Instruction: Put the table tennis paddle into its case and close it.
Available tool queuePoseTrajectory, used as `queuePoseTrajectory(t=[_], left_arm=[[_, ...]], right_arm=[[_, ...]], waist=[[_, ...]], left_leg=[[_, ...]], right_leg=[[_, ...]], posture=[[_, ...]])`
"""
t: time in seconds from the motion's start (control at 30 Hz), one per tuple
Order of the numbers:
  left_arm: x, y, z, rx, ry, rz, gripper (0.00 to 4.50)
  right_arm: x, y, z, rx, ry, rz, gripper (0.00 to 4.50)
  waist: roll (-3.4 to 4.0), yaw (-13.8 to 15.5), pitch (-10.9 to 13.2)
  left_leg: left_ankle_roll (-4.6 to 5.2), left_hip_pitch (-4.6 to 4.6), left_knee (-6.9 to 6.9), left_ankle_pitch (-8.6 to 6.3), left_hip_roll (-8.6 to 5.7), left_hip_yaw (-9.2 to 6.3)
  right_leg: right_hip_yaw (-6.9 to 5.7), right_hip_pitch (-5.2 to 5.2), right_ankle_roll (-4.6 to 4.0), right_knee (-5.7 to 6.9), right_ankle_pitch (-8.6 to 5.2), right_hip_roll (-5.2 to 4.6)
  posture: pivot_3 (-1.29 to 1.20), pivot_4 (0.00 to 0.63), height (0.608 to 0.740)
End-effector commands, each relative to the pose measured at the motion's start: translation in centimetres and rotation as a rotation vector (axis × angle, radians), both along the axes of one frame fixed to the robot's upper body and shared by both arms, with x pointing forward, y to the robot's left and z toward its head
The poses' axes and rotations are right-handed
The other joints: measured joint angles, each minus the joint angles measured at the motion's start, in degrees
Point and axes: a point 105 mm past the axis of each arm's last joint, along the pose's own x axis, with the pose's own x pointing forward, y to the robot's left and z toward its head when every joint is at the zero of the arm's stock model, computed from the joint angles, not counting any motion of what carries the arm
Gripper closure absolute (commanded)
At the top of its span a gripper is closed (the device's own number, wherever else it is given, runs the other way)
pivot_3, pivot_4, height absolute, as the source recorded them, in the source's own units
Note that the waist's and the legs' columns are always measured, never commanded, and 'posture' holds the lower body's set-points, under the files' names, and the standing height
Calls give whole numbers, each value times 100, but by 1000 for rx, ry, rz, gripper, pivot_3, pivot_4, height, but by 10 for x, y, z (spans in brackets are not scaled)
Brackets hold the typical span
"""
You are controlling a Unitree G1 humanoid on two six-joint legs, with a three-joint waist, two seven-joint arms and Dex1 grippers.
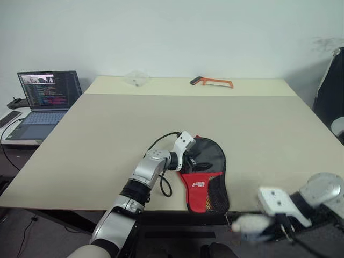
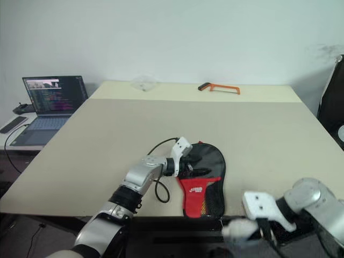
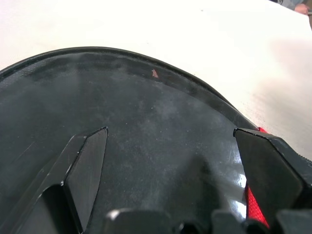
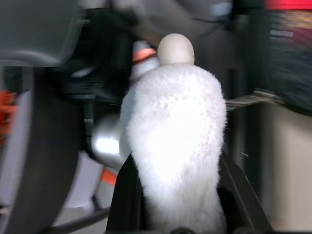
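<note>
Beige table [image 1: 107, 140] bearing case [image 1: 207, 180]; left gripper [image 3: 170, 180] spread over black case top [image 3: 146, 126]; right gripper [image 4: 175, 195] clamping plush charm [image 4: 173, 141].

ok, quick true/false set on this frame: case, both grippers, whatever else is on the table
1. The case lies at the table's near edge. True.
2. The left gripper is shut on the case's zipper. False: its fingers stand wide open over the case's black top.
3. The right gripper is closed on the white plush charm. True.
4. The orange hacksaw lies beside the case. False: it lies at the table's far edge.
5. An open laptop stands off the table's left side. True.
</note>
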Motion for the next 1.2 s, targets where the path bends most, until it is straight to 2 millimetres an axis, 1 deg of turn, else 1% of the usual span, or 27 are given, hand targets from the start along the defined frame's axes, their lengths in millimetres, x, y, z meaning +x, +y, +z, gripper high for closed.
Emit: queuePoseTrajectory(t=[0.03,0.13,0.17,0.2,0.23,0.3,0.33,0.37,0.4,0.47,0.5,0.53,0.63,0.67,0.7,0.77,0.83,0.93,1.0,1.07,1.13,1.2], left_arm=[[-12,6,-17,14,61,-39,0],[-20,5,-3,-23,1,-121,0],[-24,8,3,-35,-16,-150,0],[-27,11,9,-45,-27,-172,0],[-29,15,14,-50,-35,-185,0],[-35,27,24,-45,-43,-218,0],[-39,34,31,-49,-45,-232,0],[-41,40,38,-61,-44,-240,0],[-43,43,43,-70,-42,-245,0],[-45,63,64,-109,-50,-243,0],[-47,69,70,-119,-52,-243,0],[-48,80,80,-128,-59,-241,0],[-60,130,119,-137,-106,-218,0],[-67,149,132,-123,-119,-205,0],[-73,162,141,-107,-129,-194,0],[-84,188,155,-70,-135,-151,0],[-91,210,164,-35,-135,-96,0],[-98,232,168,-4,-117,-28,0],[-98,251,165,63,-109,43,0],[-98,264,161,111,-98,87,0],[-98,273,152,161,-82,120,0],[-97,276,143,196,-77,131,0]], right_arm=[[35,-4,18,28,-139,-81,3983],[49,-6,18,8,-165,-97,3983],[55,-7,15,2,-178,-118,3634],[60,-8,12,-5,-178,-132,3221],[60,-8,9,-9,-164,-127,3025],[56,-7,9,-4,-134,-111,2373],[56,-7,11,3,-125,-108,1954],[56,-8,15,8,-123,-109,1630],[56,-9,17,11,-123,-109,1220],[56,-15,29,28,-112,-129,574],[55,-17,32,34,-107,-136,314],[55,-20,37,50,-100,-149,31],[47,-33,67,155,-53,-211,31],[43,-40,77,193,-43,-243,31],[40,-47,85,219,-39,-265,31],[33,-61,95,246,-34,-312,31],[30,-77,99,240,-45,-373,31],[24,-92,97,197,-56,-421,31],[22,-99,98,164,-81,-448,31],[24,-105,100,135,-127,-475,31],[24,-108,103,127,-139,-486,31],[25,-102,107,136,-153,-469,31]], waist=[[1,-7,0],[3,-6,-1],[1,-5,0],[-1,-6,1],[1,-6,3],[6,3,8],[7,0,8],[8,0,9],[9,2,12],[8,6,35],[5,6,47],[5,4,48],[7,-5,78],[9,-14,97],[8,-29,106],[11,-31,107],[12,-11,106],[14,26,108],[15,34,109],[16,18,109],[17,1,110],[18,-6,110]], left_leg=[[0,0,-1,0,2,0],[0,-2,-8,0,5,-10],[-1,-14,-11,0,4,-14],[-2,-23,-13,0,5,-15],[-6,-26,-13,1,8,-17],[-22,-46,-13,6,9,-20],[-25,-67,-11,8,8,-23],[-29,-100,-6,11,7,-21],[-32,-109,-5,12,6,-20],[-29,-112,-3,11,3,-19],[-18,-113,-3,5,3,-19],[-15,-114,-1,3,4,-20],[-12,-112,-1,1,5,-19],[-11,-112,-2,1,7,-19],[-11,-114,-4,1,10,-16],[-9,-117,-10,-1,14,-11],[-8,-116,-14,-4,12,-13],[-5,-113,-9,-6,6,-5],[-5,-113,-5,-6,5,-4],[-5,-109,-5,-6,8,4],[-5,-103,-5,-6,11,13],[-5,-99,-5,-6,12,22]], right_leg=[[-1,0,0,0,0,0],[2,-13,1,1,1,3],[3,-33,23,3,15,5],[3,-43,22,3,15,5],[6,-47,18,4,12,4],[8,-66,14,4,11,-6],[7,-88,13,4,11,-7],[9,-122,11,10,13,-8],[11,-133,1,11,20,-8],[10,-136,0,12,21,-11],[9,-136,5,11,19,-12],[8,-135,13,11,14,-11],[5,-135,12,12,13,-9],[5,-136,12,13,13,-8],[6,-142,10,14,13,-5],[6,-150,3,14,11,-3],[4,-147,3,11,9,-6],[6,-141,9,8,7,-12],[5,-139,14,8,8,-14],[5,-141,13,12,9,-12],[5,-142,13,20,9,-10],[9,-145,13,28,9,-10]], posture=[[0,150,740],[0,150,740],[0,150,740],[0,150,740],[0,150,740],[0,150,740],[0,150,740],[0,150,740],[0,150,740],[0,150,740],[0,150,740],[0,150,740],[0,150,740],[0,150,740],[0,150,740],[0,150,740],[0,150,740],[0,150,740],[0,150,740],[0,150,740],[0,150,740],[0,150,740]])
